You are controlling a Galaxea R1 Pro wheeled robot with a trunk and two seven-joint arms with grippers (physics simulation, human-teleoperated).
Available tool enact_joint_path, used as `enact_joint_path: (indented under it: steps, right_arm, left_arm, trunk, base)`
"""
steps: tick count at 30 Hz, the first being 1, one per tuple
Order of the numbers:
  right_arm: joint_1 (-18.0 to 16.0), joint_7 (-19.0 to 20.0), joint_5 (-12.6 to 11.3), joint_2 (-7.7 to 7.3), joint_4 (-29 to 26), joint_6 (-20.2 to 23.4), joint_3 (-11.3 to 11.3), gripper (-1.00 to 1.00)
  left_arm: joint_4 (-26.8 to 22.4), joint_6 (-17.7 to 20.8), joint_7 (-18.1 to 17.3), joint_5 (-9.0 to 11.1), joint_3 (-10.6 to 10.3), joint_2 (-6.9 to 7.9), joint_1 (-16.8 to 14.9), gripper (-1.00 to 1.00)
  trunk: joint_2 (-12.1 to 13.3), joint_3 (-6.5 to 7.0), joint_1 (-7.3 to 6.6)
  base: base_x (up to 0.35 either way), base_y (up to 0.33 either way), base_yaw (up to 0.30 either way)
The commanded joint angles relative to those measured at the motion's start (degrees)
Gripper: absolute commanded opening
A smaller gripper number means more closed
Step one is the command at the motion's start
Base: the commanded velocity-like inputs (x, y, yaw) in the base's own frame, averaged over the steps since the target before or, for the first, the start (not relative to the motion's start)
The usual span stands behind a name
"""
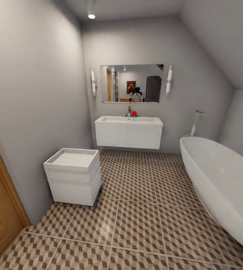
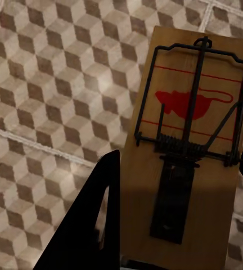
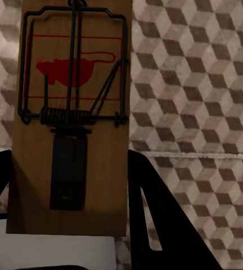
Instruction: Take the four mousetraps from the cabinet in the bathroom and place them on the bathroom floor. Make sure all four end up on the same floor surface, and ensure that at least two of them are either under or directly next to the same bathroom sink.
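- Head view: the sink (image 1: pixel 129 120), with its chrome tap, is mounted on the far wall under a mirror (image 1: pixel 132 83). A white drawer unit (image 1: pixel 73 175) stands by the left wall and a bathtub (image 1: pixel 222 183) lies on the right, all on the bathroom floor (image 1: pixel 144 225).
- Left wrist view: a mousetrap (image 2: pixel 186 163) is clamped between the black fingers (image 2: pixel 88 225) of the left gripper (image 2: pixel 178 236) and held above the cube-patterned tiles.
- Right wrist view: a second mousetrap (image 3: pixel 73 124) is gripped by the right gripper (image 3: pixel 71 219), likewise above the tiles.
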Motion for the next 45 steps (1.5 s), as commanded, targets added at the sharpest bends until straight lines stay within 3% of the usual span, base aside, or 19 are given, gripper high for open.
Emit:
enact_joint_path:
  steps: [1,9,34,45]
  right_arm:
    - [-0.1,0.0,0.0,0.01,0.1,0.1,-0.4,-1.00]
    - [-0.1,-0.1,0.0,0.04,0.1,0.1,-0.4,-1.00]
    - [-0.1,-0.5,0.0,0.30,0.1,-0.3,-0.4,-1.00]
    - [-0.1,-0.6,0.0,0.30,0.1,-0.2,-0.4,-1.00]
  left_arm:
    - [0.0,-0.2,0.3,0.0,0.2,0.04,0.0,-1.00]
    - [0.0,-0.2,0.3,0.0,0.2,0.65,0.0,-1.00]
    - [0.0,0.4,0.3,0.0,0.2,1.10,0.0,-1.00]
    - [0.0,0.4,0.4,0.0,0.2,1.21,0.0,-1.00]
  trunk:
    - [0.0,-0.09,0.00]
    - [0.0,-0.25,0.00]
    - [0.0,-0.27,0.00]
    - [0.0,-0.27,0.00]
  base:
    - [0.005,0.000,-0.298]
    - [0.197,0.000,-0.227]
    - [0.314,-0.013,-0.012]
    - [0.317,-0.093,-0.168]
